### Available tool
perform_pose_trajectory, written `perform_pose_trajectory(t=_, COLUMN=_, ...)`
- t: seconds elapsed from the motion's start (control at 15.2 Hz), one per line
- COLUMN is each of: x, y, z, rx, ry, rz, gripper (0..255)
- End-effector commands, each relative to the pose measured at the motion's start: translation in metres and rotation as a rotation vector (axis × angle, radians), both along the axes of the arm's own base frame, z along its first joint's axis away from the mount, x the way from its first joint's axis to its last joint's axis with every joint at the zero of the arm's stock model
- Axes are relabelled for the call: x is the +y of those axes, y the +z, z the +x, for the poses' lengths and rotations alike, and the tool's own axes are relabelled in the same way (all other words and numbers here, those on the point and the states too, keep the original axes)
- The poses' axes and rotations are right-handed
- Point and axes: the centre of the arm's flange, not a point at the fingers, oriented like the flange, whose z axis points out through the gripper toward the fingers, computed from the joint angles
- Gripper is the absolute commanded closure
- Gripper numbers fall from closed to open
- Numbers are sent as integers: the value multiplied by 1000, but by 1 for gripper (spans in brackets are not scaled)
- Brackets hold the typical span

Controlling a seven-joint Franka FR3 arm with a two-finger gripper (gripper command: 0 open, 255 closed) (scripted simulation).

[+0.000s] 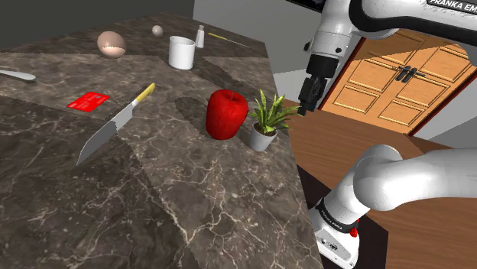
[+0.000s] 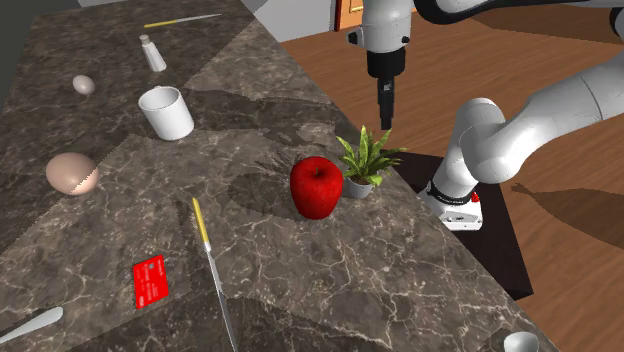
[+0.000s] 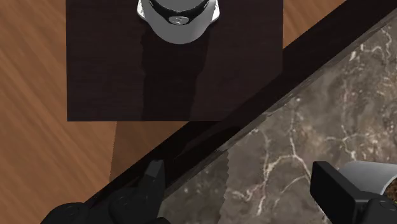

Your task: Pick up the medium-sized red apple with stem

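Hanging above the desk's edge, the hand (image 1: 304,107) points straight down at the middle right of the shoulder view, beside a small potted plant (image 1: 265,122) and clear of it. From the wrist camera its two black fingers (image 3: 153,177) stand well apart with nothing between them. Beneath them lie the marbled desk (image 3: 318,121), its dark rim, the dark stand (image 3: 102,76) with the arm's base on it, and a strip of wooden floor (image 3: 32,95). The grey rim of the plant's pot (image 3: 376,173) shows just past one finger.

The red apple (image 1: 227,115) sits upright on the desk at the centre of the shoulder view, just to the left of the plant and very close to it. The hand is off to its right and higher, not touching it. The second exterior view puts the apple (image 2: 317,186) at mid-frame, with a dimple on top; a stem is too small to make out.

Left of the apple in the shoulder view lie a knife (image 1: 115,126) with a yellow handle and a red card (image 1: 89,101). Farther back stand a white cup (image 1: 181,52), a brown egg-shaped thing (image 1: 111,44) and a small shaker (image 1: 200,36). That view also takes in a wooden double door (image 1: 390,84) at the upper right. The second exterior view adds a spoon (image 2: 30,325) at its lower left and a pale bowl (image 2: 520,342) at its lower right corner.
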Motion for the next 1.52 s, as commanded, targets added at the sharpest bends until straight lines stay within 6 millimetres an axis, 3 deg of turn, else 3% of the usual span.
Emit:
perform_pose_trajectory(t=0.0, x=0, y=0, z=0, rx=0, ry=0, rz=0, gripper=0)
perform_pose_trajectory(t=0.66, x=115, y=49, z=39, rx=-76, ry=-186, rz=-54, gripper=0)
perform_pose_trajectory(t=1.32, x=223, y=95, z=96, rx=-152, ry=-372, rz=-107, gripper=0)
perform_pose_trajectory(t=1.45, x=226, y=91, z=98, rx=-155, ry=-378, rz=-109, gripper=0)
